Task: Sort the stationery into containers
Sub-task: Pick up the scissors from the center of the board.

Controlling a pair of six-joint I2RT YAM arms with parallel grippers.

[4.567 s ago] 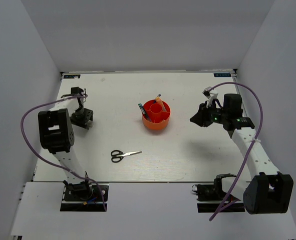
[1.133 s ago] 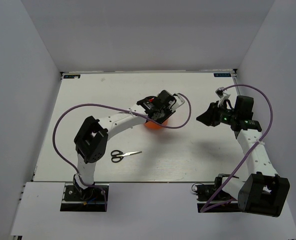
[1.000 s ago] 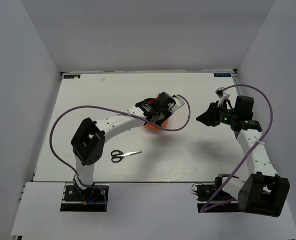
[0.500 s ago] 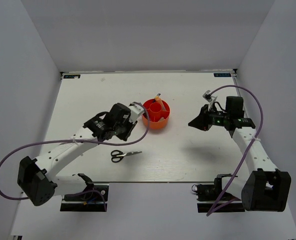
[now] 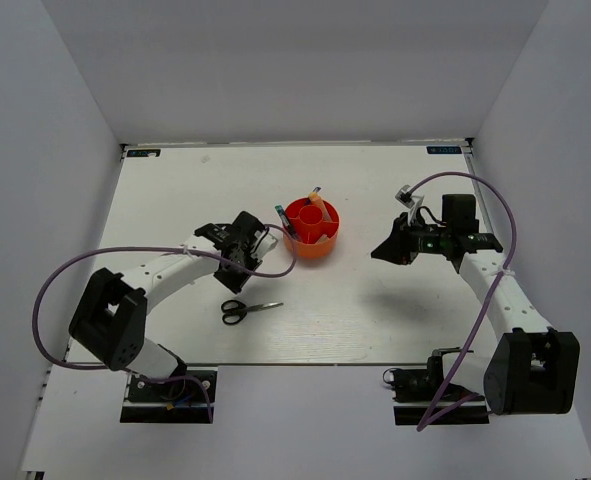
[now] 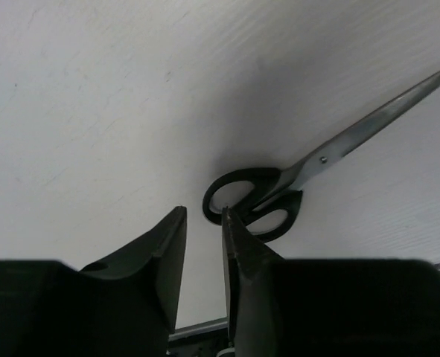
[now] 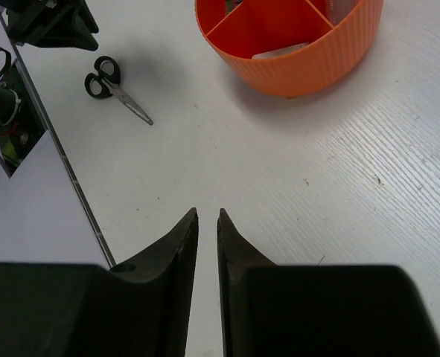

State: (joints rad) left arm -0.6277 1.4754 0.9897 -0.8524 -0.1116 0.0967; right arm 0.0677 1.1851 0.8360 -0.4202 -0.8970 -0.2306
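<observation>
The round orange-red container [image 5: 312, 236] stands mid-table with two dark pens [image 5: 281, 219] and a peach highlighter [image 5: 319, 206] sticking out of it. Black-handled scissors [image 5: 249, 310] lie flat on the table in front of it. My left gripper [image 5: 240, 258] hovers just behind the scissors. In the left wrist view its fingertips [image 6: 203, 216] stand a narrow gap apart, empty, right beside the scissor handles [image 6: 253, 201]. My right gripper [image 5: 378, 250] hangs right of the container, jaws slightly apart and empty [image 7: 207, 214]. That view also shows the container [image 7: 294, 63] and the scissors [image 7: 117, 84].
White walls close in the table on three sides. The table's near edge [image 7: 63, 171] and a base with cables [image 7: 7, 111] show in the right wrist view. Purple cables loop from both arms.
My left arm has pulled back from the container toward the near left and now hangs over the scissors. My right gripper has drifted slightly left. The scissors have not moved.
</observation>
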